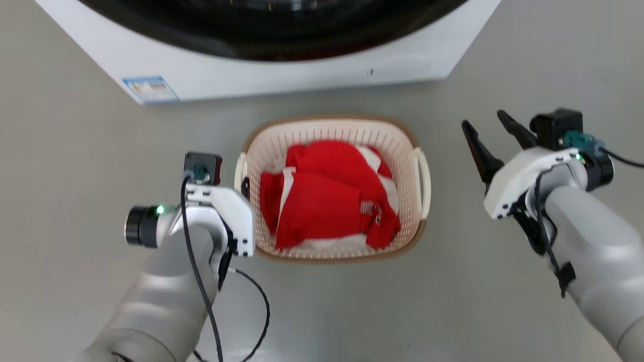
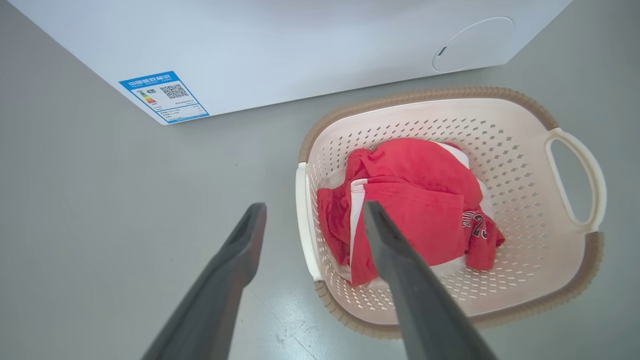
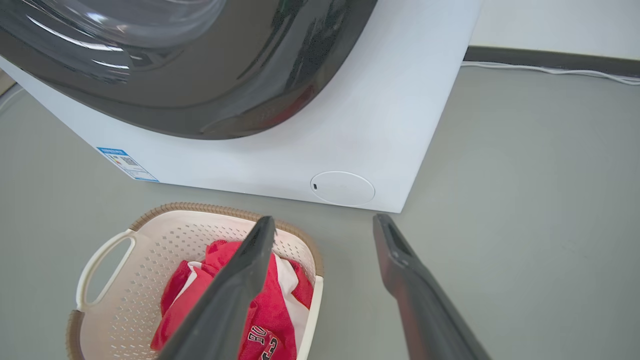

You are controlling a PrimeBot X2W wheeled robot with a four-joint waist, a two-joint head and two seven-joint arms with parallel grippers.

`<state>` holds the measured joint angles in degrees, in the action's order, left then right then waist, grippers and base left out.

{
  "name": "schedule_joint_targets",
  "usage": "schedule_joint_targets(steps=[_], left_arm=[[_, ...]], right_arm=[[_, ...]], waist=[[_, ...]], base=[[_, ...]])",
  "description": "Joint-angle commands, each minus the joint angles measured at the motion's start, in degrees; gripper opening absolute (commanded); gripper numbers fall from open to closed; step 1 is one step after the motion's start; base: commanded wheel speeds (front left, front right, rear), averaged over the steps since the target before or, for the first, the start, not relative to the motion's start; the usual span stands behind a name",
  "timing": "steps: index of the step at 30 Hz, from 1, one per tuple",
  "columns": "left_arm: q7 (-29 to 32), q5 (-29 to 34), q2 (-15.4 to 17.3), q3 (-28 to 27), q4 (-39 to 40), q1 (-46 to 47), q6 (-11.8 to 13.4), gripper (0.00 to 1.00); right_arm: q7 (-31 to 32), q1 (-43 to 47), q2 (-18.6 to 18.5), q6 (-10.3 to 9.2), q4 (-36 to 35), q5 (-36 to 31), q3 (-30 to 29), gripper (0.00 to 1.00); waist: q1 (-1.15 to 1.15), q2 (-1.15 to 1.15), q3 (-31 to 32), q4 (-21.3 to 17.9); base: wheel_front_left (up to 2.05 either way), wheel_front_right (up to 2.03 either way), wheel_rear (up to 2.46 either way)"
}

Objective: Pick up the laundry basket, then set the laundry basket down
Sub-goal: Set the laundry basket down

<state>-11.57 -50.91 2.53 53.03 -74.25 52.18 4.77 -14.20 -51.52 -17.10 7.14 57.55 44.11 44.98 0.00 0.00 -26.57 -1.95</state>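
Grey floor [image 1: 75, 151] | laundry basket [image 1: 322, 134] standing | white washing machine [image 1: 282, 75] behind

Laundry area: front-load washing machine [image 3: 380, 115] w/ dark glass door [image 3: 200, 75] & energy label [image 2: 164, 96], bare grey floor [image 3: 525, 200], laundry basket [image 1: 327, 133] of red clothes [image 1: 327, 201] in front.

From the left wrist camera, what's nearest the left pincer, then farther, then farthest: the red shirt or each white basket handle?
1. Near white plastic handle, right by the left pincer.
2. Red-and-white cloth shirt, middle of the cream perforated plastic basket.
3. Far white plastic loop handle, opposite side.
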Motion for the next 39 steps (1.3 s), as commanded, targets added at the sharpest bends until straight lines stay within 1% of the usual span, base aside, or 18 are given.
schedule_joint_targets(steps=[1, 3, 4, 8, 11, 14, 17, 21, 25, 28, 29, 33, 34, 39], left_arm=[[-1.6, -0.7, 1.6, -1.2, 0.3, -1.4, -0.9, 1.00], [-2.5, -0.7, 1.8, -1.3, 0.4, -2.8, -1.5, 1.00], [-2.5, -0.7, 1.8, -1.3, 0.4, -2.8, -1.5, 1.00], [-3.3, -0.8, 2.6, -2.3, 1.3, -5.6, -1.6, 1.00], [-3.4, 0.0, 3.9, -3.8, 4.5, -7.6, -1.1, 1.00], [-3.4, 1.7, 5.7, -5.9, 9.0, -10.8, 0.0, 1.00], [-3.4, 3.6, 7.5, -8.9, 13.6, -14.9, 1.4, 1.00], [-3.4, 6.3, 9.4, -12.8, 19.3, -20.8, 2.0, 1.00], [-3.4, 9.5, 10.9, -17.0, 25.3, -25.9, 2.9, 1.00], [-3.4, 11.7, 11.8, -20.9, 30.0, -29.3, 3.9, 1.00], [-3.4, 13.2, 12.2, -23.2, 32.9, -31.7, 4.3, 1.00], [-3.4, 16.1, 12.4, -27.6, 38.4, -36.2, 5.0, 1.00], [-3.4, 18.1, 12.2, -30.6, 42.1, -39.2, 5.2, 1.00], [-3.4, 21.0, 11.5, -34.9, 46.9, -43.6, 4.9, 1.00]], right_arm=[[-0.8, 4.1, -0.4, 0.35, -1.9, -2.9, -2.7, 1.00], [-0.8, 6.6, -0.5, 0.35, -3.5, -6.2, -6.0, 1.00], [-0.8, 6.6, -0.5, 0.35, -3.5, -6.2, -6.0, 1.00], [-0.8, 12.0, -0.6, 0.35, -6.8, -11.8, -12.2, 1.00], [-0.8, 16.2, -0.8, 0.35, -9.3, -14.9, -16.1, 1.00], [-0.8, 20.0, -1.0, 0.35, -11.9, -17.9, -19.2, 1.00], [-0.8, 23.9, -0.7, 0.35, -14.6, -20.4, -22.5, 1.00], [-0.8, 28.8, 0.1, 0.35, -18.5, -23.7, -26.0, 1.00], [-0.8, 32.7, 0.7, 0.35, -23.0, -26.3, -29.6, 1.00], [-0.8, 35.2, 1.1, 0.35, -25.9, -27.8, -31.9, 1.00], [-0.8, 36.8, 1.4, 0.35, -27.4, -28.7, -33.2, 1.00], [-0.8, 39.7, 2.2, 0.35, -29.9, -30.0, -35.6, 1.00], [-0.8, 41.9, 2.8, 0.35, -31.7, -30.9, -37.2, 1.00], [-0.8, 45.1, 4.1, 0.35, -34.5, -32.7, -40.6, 1.00]], waist=[[0.00, 0.00, 5.9, -0.2], [0.00, 0.00, 8.1, -0.2], [0.00, 0.00, 8.1, -0.2], [0.00, 0.00, 12.2, -0.1], [0.00, 0.00, 15.0, 0.2], [0.00, 0.00, 17.8, 0.3], [0.00, 0.00, 20.6, 0.3], [0.00, 0.00, 23.7, 0.2], [0.00, 0.00, 25.5, 0.2], [0.00, 0.00, 26.3, 0.2], [0.00, 0.00, 26.7, 0.3], [0.00, 0.00, 27.6, 0.6], [0.00, 0.00, 28.3, 0.8], [0.00, 0.00, 29.3, 1.2]], base=[[0.00, 0.00, 0.00], [0.00, 0.00, 0.00], [0.00, 0.00, 0.00], [0.00, 0.00, 0.00], [0.00, 0.00, 0.00], [0.00, 0.00, 0.00], [0.00, 0.00, 0.00], [0.00, 0.00, 0.00], [0.00, 0.00, 0.00], [0.00, 0.00, 0.00], [0.00, 0.00, 0.00], [0.00, 0.00, 0.00], [0.00, 0.00, 0.00], [0.00, 0.00, 0.00]])
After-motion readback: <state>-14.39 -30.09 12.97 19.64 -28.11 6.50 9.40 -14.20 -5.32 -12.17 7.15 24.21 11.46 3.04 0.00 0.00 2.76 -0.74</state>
